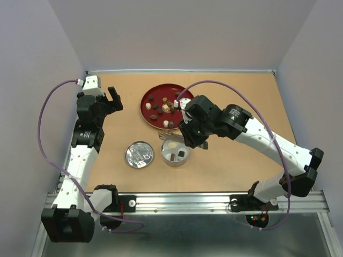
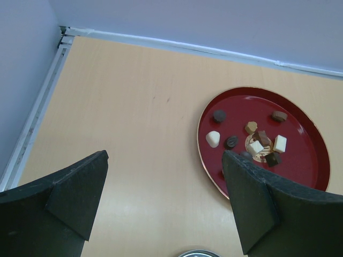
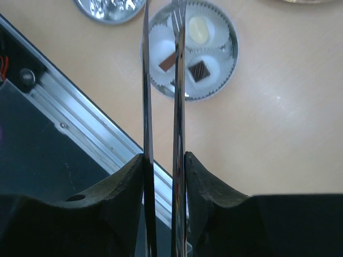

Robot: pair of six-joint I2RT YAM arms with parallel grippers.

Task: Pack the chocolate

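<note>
Several pieces of chocolate (image 1: pixel 166 107), dark, brown and cream, lie on a red plate (image 1: pixel 147 115). Three more sit in white paper cups inside the round tin (image 3: pixel 228 59): a cream one (image 3: pixel 199 29), a reddish-brown one (image 3: pixel 167 63) and a dark square (image 3: pixel 199 70). My right gripper (image 3: pixel 164 158) is shut on the metal tongs (image 3: pixel 177 80), whose two blades reach out over the tin with a narrow gap and nothing visible between them. My left gripper (image 2: pixel 164 160) is open and empty above bare table, left of the plate (image 2: pixel 300 166).
The tin's silver lid (image 1: pixel 139 154) lies flat just left of the tin (image 1: pixel 174 152). An aluminium rail (image 3: pixel 80 128) runs along the near table edge. White walls close in the table's back and sides.
</note>
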